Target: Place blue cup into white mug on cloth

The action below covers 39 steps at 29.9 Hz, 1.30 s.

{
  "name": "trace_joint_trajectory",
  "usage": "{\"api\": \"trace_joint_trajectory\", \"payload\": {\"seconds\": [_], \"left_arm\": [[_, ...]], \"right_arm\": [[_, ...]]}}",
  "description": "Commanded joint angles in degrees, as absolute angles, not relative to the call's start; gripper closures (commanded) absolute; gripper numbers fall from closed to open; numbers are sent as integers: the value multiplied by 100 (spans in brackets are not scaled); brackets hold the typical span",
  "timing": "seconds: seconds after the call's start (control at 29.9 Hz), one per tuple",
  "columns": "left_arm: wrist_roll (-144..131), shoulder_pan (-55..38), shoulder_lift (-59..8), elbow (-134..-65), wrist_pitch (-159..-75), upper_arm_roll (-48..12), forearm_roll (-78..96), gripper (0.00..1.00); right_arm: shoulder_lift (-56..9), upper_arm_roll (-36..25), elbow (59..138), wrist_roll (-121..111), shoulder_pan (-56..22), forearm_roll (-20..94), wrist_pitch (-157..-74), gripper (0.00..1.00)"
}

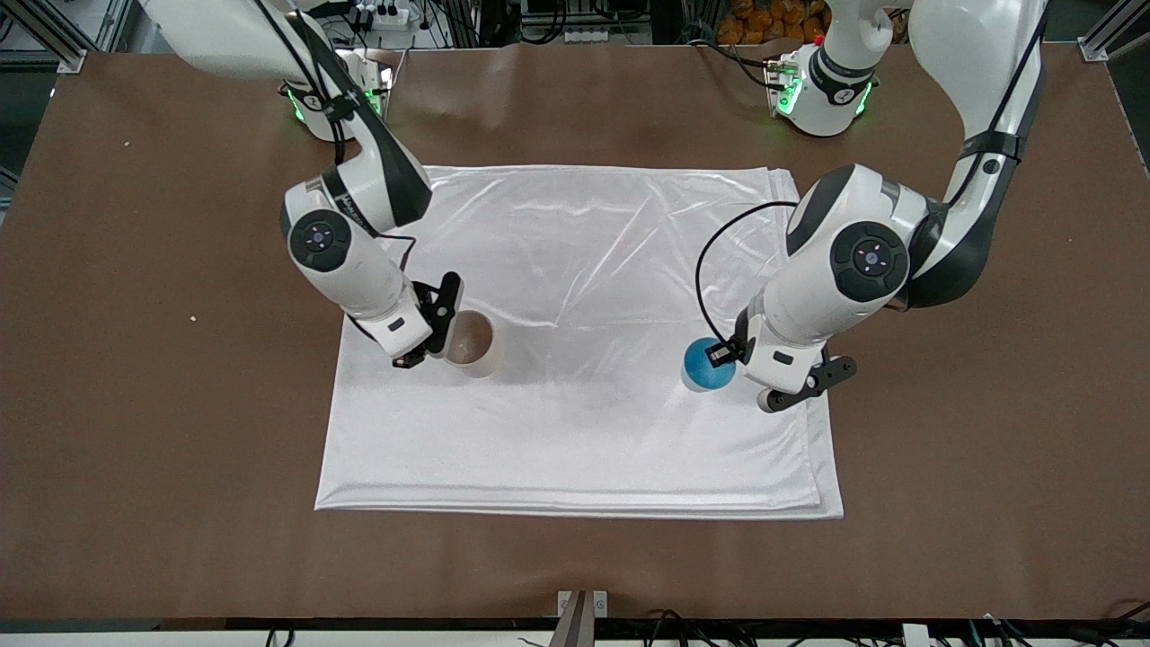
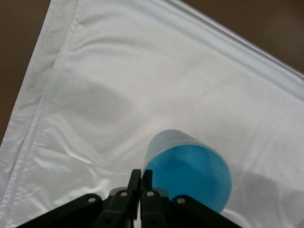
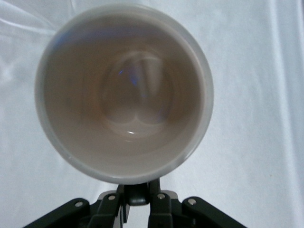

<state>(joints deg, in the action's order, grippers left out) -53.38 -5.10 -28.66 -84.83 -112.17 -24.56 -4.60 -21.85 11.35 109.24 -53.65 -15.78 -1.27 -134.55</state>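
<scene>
The left gripper (image 2: 141, 176) pinched the blue cup (image 1: 709, 363) at the cloth's (image 1: 575, 296) left-arm end, the right gripper (image 3: 138, 192) clamped the mug's (image 1: 469, 339) rim, so the cup should go up straight, then over.

No readable text, labels, brands or numbers are showing in any view. Small light lettering is sitting on the right arm (image 1: 346, 211) wrist band, too small to read. Nothing printed on the blue cup (image 1: 709, 363), white mug (image 1: 469, 340) or cloth (image 1: 584, 422).
</scene>
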Motion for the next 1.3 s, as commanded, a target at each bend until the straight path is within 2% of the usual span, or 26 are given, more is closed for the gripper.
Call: {"api": "trace_joint_trajectory", "payload": {"seconds": [0.0,0.37,1.04,1.27], "left_arm": [[-5589,-606,-2725,-8569,-11136,-2443,-457,100],[-5686,-721,-2725,-8569,-11136,-2435,-457,100],[-5695,-852,-2742,-8587,-11127,-2426,-457,100],[-5774,-949,-2769,-8596,-11127,-2426,-457,100]], "right_arm": [[-2452,1090,10556,-4853,-2020,-176,-13368,100],[-2873,1046,10231,-3403,-2821,-852,-13342,100],[-3340,1028,10107,-2821,-3234,-1125,-13421,100],[-3428,1028,10107,-2821,-3217,-1134,-13456,92]]}}
